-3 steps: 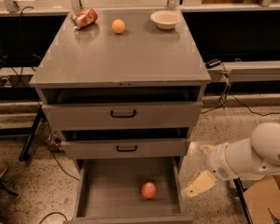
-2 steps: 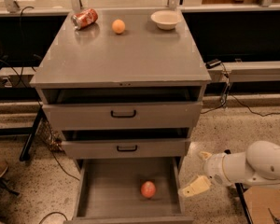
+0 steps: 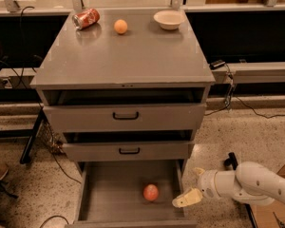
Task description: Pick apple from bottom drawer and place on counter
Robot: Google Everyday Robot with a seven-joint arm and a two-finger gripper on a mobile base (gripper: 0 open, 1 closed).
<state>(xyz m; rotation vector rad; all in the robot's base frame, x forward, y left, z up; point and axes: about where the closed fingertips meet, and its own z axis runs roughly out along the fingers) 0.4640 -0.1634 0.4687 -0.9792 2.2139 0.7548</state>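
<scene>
The bottom drawer (image 3: 111,196) stands pulled out, free from above, only the apple (image 3: 151,192) on its floor. The gripper (image 3: 193,186), fingers spread, hangs at its right wall; the middle drawer (image 3: 128,151) overhangs the back.

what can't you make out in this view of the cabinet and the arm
Camera view:
- Upper two drawers: insides dark behind their fronts.
- Bottom drawer: front end cut off by the lower edge.
- Arm: runs off the right edge; base unseen.
- Can on the counter: label too small to read.
- Gripper, open, beside the drawer's right wall, apart from the apple: its height against the rim is unclear.
</scene>
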